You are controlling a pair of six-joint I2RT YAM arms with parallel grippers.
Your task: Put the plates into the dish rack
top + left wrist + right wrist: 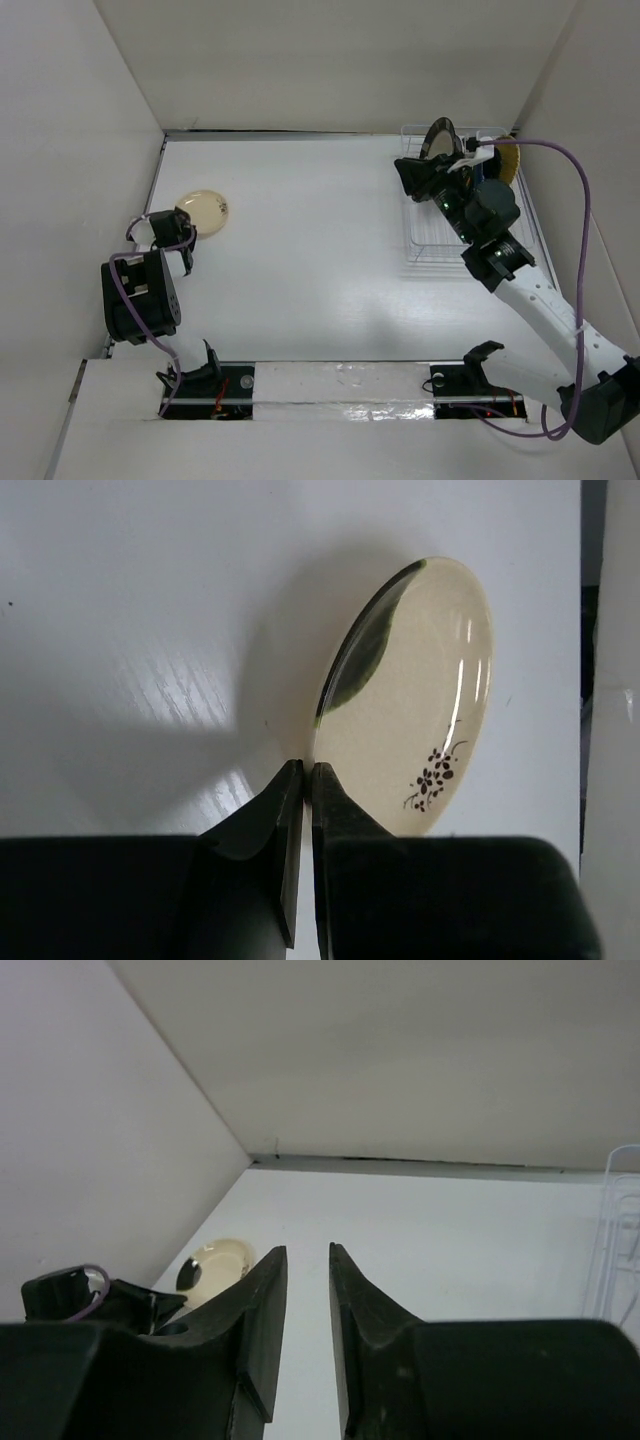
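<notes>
A cream plate (204, 209) with a small dark flower print lies at the far left of the table. In the left wrist view it (420, 700) stands tilted up on its edge. My left gripper (186, 230) is shut on its near rim, and the fingertips (290, 780) pinch that edge. The dish rack (435, 245) stands at the far right. It holds a glossy black plate (438, 140) upright, a woven yellow plate (509, 160) and something blue behind my arm. My right gripper (406, 176) hangs at the rack's left edge, slightly open and empty (308, 1250).
White walls close in the table on the left, back and right. The right wrist view shows the cream plate (215, 1260) far off, the left arm (90, 1300) and the rack's wire edge (620, 1230). A purple cable (583, 230) loops beside the rack.
</notes>
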